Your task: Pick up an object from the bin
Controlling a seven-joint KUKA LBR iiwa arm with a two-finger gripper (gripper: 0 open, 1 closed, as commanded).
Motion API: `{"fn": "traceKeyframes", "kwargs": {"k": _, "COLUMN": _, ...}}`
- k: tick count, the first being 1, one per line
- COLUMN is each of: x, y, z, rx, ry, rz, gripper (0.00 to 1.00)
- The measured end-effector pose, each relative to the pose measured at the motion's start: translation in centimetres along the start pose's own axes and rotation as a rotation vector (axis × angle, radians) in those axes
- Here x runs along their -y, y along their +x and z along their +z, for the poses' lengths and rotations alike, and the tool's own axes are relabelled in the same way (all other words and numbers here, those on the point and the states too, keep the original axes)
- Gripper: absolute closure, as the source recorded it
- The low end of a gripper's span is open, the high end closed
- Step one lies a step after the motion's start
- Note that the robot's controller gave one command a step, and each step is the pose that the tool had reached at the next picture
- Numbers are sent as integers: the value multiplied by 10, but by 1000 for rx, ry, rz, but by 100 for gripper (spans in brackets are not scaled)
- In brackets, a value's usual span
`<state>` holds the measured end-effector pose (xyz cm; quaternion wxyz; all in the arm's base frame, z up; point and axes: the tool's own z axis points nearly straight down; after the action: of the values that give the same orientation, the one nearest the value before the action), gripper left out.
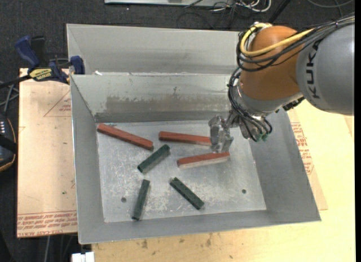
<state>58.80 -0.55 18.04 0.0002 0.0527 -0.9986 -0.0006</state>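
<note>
Camera view shows you the pincer low at the right of the bin. The upper red bar ends just to its left, and the lower red bar has its right end right beneath it. You cannot tell whether the pincer is spread or pressed together. Your arm reaches in from the right with its wrist bent downward.

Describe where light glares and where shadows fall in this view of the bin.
In the camera view, the bin's back wall shows a pale sheen above a darker band at its foot; the arm's orange cover carries a bright highlight; the red sticks and dark green sticks cast only thin, soft shadows.
</note>
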Motion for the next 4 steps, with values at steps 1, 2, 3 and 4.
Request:
{"fn": "traceKeyframes", "kwargs": {"k": 1, "x": -48, "y": -9, "z": -16, "rx": 8, "ry": 2, "rz": -26, "gripper": 100}}
{"fn": "traceKeyframes", "kwargs": {"k": 2, "x": -51, "y": -2, "z": 13, "rx": 0, "ry": 1, "rz": 118, "gripper": 0}}
{"fn": "traceKeyframes", "kwargs": {"k": 3, "x": -53, "y": -2, "z": 13, "rx": 2, "ry": 0, "rz": 116, "gripper": 0}}
{"fn": "traceKeyframes", "kwargs": {"k": 4, "x": -46, "y": -15, "z": 56, "rx": 11, "ry": -1, "rz": 143, "gripper": 0}}
